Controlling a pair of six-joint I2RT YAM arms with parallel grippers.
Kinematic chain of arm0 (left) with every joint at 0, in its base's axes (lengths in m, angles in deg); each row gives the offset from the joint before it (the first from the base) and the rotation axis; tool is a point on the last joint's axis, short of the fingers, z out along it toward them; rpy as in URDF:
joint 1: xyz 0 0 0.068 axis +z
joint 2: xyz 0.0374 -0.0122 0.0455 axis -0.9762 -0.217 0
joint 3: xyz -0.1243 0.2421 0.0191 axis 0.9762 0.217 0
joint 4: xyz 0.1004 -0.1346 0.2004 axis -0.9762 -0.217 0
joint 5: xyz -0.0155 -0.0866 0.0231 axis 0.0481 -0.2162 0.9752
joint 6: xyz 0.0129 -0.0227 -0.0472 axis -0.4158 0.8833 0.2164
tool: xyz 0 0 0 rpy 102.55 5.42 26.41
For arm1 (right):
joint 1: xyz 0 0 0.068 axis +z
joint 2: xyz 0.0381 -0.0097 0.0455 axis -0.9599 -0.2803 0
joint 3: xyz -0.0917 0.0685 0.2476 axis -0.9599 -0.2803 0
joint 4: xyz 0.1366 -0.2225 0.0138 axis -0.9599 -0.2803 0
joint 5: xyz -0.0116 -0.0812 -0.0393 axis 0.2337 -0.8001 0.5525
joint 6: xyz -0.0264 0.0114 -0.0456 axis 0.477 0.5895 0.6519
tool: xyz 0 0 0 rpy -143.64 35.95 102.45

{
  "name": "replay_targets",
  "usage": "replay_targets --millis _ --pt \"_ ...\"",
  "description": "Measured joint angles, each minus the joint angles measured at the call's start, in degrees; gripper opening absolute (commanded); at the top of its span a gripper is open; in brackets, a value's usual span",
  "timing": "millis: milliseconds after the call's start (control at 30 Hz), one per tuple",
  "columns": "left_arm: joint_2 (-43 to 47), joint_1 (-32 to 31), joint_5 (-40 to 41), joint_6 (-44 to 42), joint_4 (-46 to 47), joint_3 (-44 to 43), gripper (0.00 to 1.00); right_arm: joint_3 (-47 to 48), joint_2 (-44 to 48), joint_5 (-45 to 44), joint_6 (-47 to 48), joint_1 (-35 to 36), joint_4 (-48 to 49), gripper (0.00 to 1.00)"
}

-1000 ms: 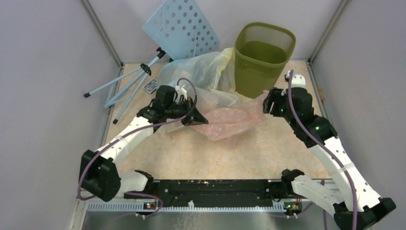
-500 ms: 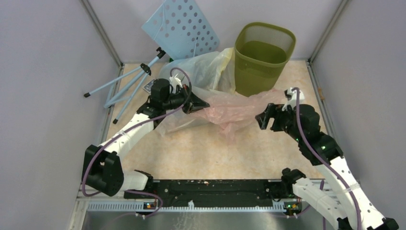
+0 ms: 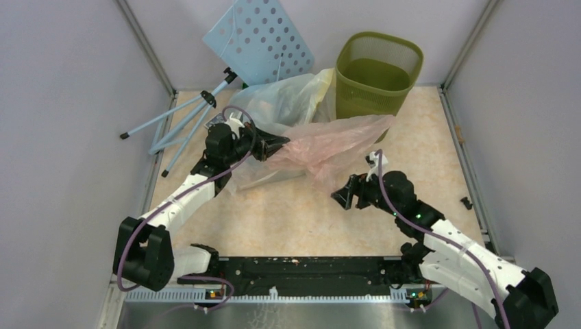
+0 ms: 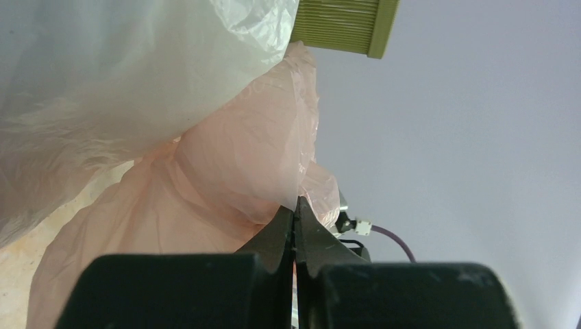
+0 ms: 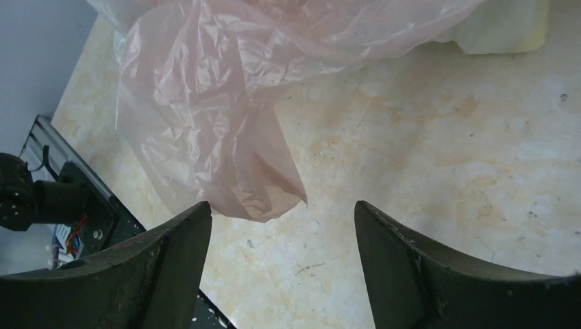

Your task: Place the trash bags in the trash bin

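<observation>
While my left claw (image 3: 277, 145) is pinched together on a fold of the pink-beige trash bag (image 3: 329, 140), the film hangs stretched from it toward the far right corner of the desk (image 3: 294, 219). Long axis runs left to right. The far end lies against or just beside the near wall of the olive mesh trash bin (image 3: 373, 103), below the rim; none of it is over the rim.

The bin lies far-right of the left claw, so I judge the carry must go up and that way.

Right claw (image 3: 344, 197): fingers wide apart, holding nothing, mid-desk, facing the bag's hanging lobe from the near side.

A clear-whitish bag (image 3: 284, 103) and a yellowish bag (image 3: 323, 92) are heaped at the far edge, left of the bin.

Hard to make out:
- how deep the film sits between my left pads
- whether the pink bag actually touches the bin
- the heap's lower part, masked by pink film
</observation>
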Motion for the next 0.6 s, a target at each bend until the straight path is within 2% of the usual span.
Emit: replay_targets --millis 167,233,267,333,467,600 --pt "0.7 0.48 0.87 2.03 1.6 1.44 0.0 -1.79 -6.08 -1.25 0.92 4.68 10.08 0.75" --pt "0.7 0.59 1.01 2.4 1.64 1.66 0.0 -1.7 -8.57 -1.88 1.73 6.19 13.81 0.68" --pt "0.7 0.63 1.07 2.64 1.66 1.7 0.0 -1.68 -9.66 -2.19 2.05 6.62 15.17 0.63" --pt "0.7 0.79 1.09 3.1 1.84 1.75 0.0 -1.57 -11.69 -2.6 2.84 7.04 17.27 0.48" --pt "0.7 1.42 1.49 3.45 1.88 1.75 0.0 -0.87 -14.1 -3.19 4.17 7.13 18.14 0.0" --pt "0.72 3.1 1.66 3.58 1.92 1.75 0.0 0.74 -13.94 -6.86 3.13 7.21 15.06 0.0"
